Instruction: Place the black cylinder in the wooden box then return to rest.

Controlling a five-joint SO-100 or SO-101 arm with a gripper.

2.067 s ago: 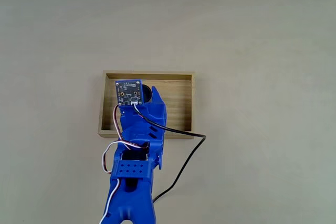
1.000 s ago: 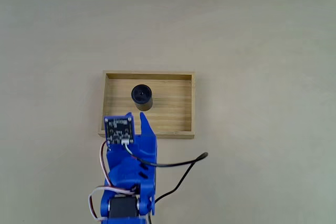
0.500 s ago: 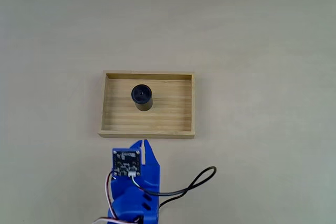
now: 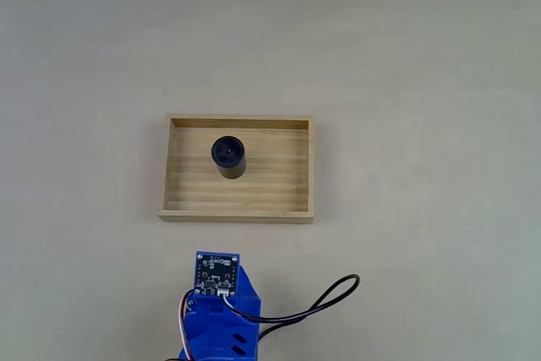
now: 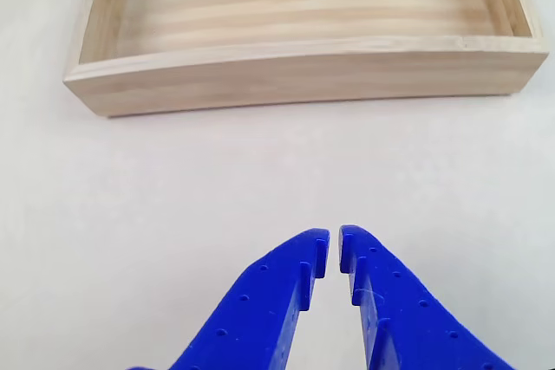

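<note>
One step looks done: the black cylinder (image 4: 227, 156) stands upright inside the wooden box (image 4: 308, 171). Blue gripper (image 5: 334, 247), empty and nearly closed, sits well clear; reaching rest remains.

The black cylinder (image 4: 228, 156) stands upright inside the shallow wooden box (image 4: 279, 213); near its middle.

Even, soft light; faint shadows; fixed view slightly soft; other view bows straight edges.
</note>
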